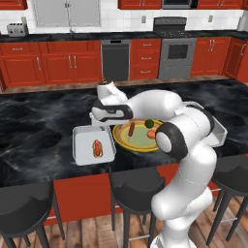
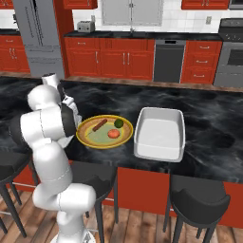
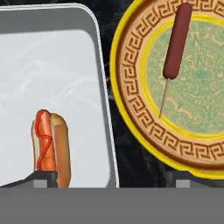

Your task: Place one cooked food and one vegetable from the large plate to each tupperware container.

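The large plate (image 1: 127,141) lies mid-counter, holding a corn dog on a stick (image 1: 131,129), a green vegetable (image 1: 149,124) and a red tomato (image 1: 152,134). Left of it, the small tupperware container (image 1: 82,145) holds a hot dog (image 1: 97,147). The larger container (image 2: 160,133) sits right of the plate (image 2: 90,137) with nothing in it. My gripper (image 3: 116,181) hangs open above the gap between the small container (image 3: 52,65) and the plate (image 3: 131,57). Its fingertips (image 3: 43,179) stand wide apart with nothing between them. The hot dog (image 3: 51,146) lies by the left tip, and the corn dog (image 3: 177,41) is up right.
The black marble island counter (image 1: 43,126) has dark stools (image 1: 135,186) along its near edge. Red cabinets, a dishwasher (image 1: 115,58) and an oven (image 1: 177,55) line the far wall. My own white arm (image 1: 160,109) reaches over the plate's far side.
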Controlling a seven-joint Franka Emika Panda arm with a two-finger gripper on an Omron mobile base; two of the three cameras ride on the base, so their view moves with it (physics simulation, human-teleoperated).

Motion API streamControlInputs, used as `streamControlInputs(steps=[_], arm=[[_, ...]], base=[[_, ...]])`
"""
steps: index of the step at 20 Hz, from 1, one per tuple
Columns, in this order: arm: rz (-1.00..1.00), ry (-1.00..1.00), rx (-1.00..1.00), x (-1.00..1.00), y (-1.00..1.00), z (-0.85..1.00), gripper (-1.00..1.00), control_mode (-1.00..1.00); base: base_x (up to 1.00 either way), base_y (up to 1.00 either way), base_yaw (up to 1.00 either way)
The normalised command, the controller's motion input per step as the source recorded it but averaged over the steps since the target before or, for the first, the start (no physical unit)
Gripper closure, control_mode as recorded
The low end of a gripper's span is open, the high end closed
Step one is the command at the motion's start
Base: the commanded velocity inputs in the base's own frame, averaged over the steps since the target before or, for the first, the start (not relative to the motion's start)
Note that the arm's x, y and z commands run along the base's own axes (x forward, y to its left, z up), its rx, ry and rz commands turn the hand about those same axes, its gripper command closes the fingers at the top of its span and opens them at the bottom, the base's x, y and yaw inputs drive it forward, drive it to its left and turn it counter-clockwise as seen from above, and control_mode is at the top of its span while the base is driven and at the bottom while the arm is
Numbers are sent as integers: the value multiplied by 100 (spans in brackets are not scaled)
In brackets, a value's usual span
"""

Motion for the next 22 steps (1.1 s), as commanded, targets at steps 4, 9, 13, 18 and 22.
streamControlInputs(steps=[4,9,13,18,22], arm=[[0,0,-5,7,-97,11,-100,-100],[0,0,-1,4,-97,0,-100,-100],[0,9,1,3,-69,-13,-100,-100],[0,9,16,10,-73,-9,-100,-100],[0,0,5,0,-61,0,-100,-100]], base=[[0,0,0],[0,0,0],[0,0,0],[0,0,0],[0,0,0]])
